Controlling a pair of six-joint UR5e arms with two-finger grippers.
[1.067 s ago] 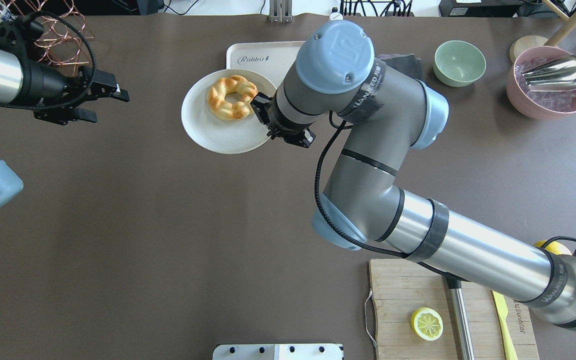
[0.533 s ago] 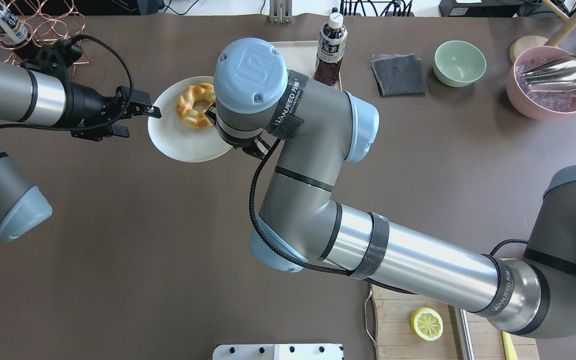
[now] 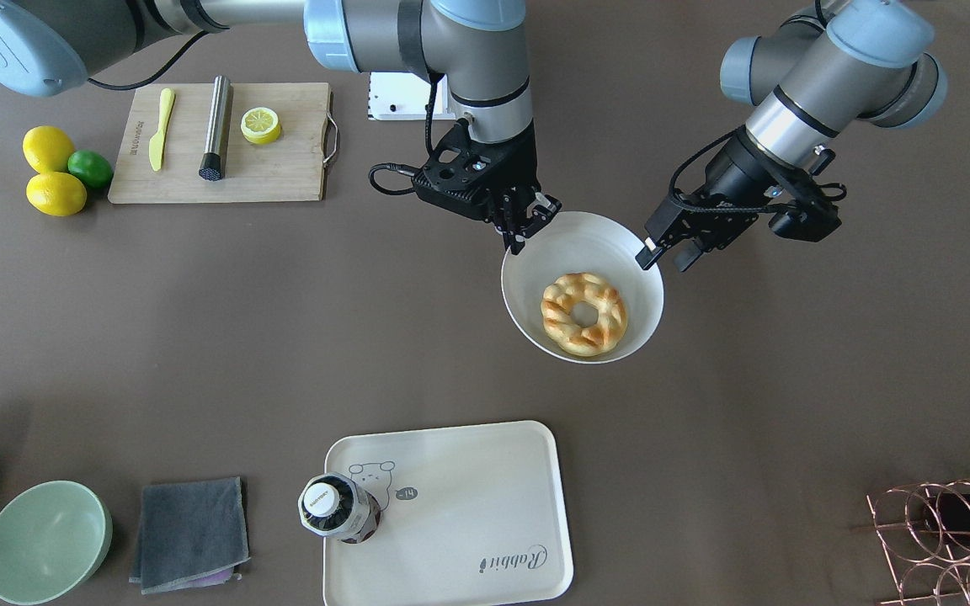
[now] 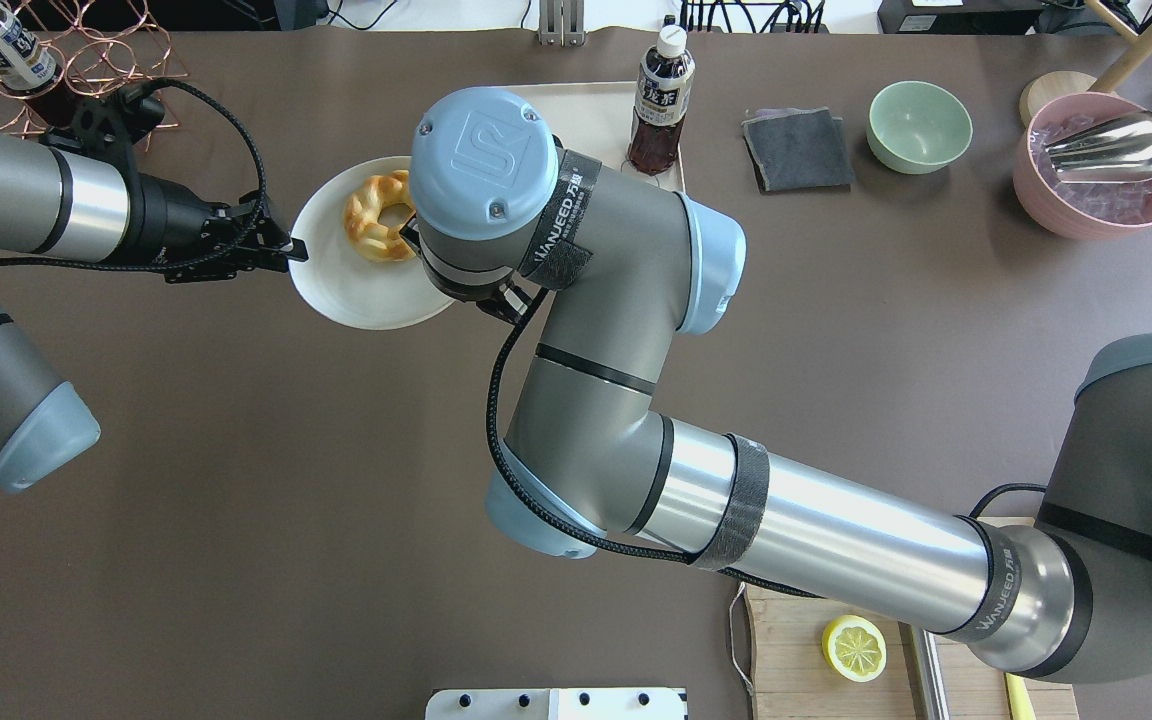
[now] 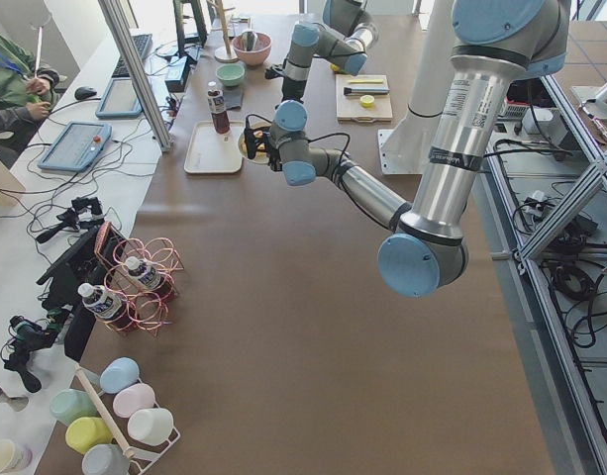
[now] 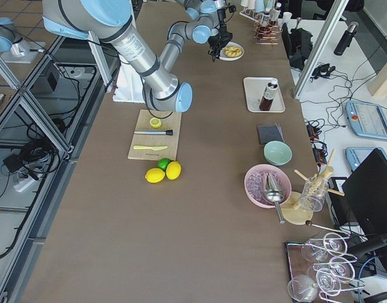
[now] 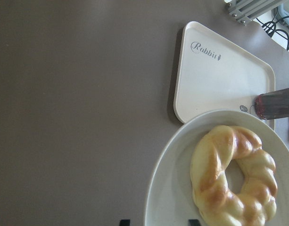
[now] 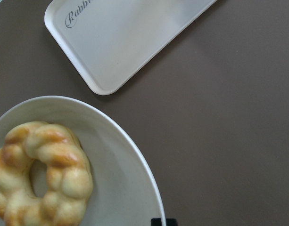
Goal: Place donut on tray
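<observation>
Look at the round white plate [image 3: 586, 244] in the middle of the worktop [image 3: 283, 353]. The donut [image 3: 583, 313] lies on this plate, on the half that is away from the robot. It lies flat, and you can see white plate through its hole. The right tool [image 3: 527, 225] is pinched tight on the plate's rim, on the side near the robot. In the right wrist view you see only a small black tip right at that rim. The left tool [image 3: 658, 251] is at the plate's rim too, on the robot's left side. Its two fingers [image 7: 124, 221] stand a little apart, and the rim passes between them. You cannot tell from the pictures if those fingers touch the rim. The tray [image 3: 468, 505] lies flat on the worktop, past the plate's far side from the robot. There is a strip of bare worktop between the tray and the plate. A dark bottle [image 3: 338, 507] with a white cap stands upright on the tray, at the end farther from the plate. The donut is on the plate, not on the tray.
</observation>
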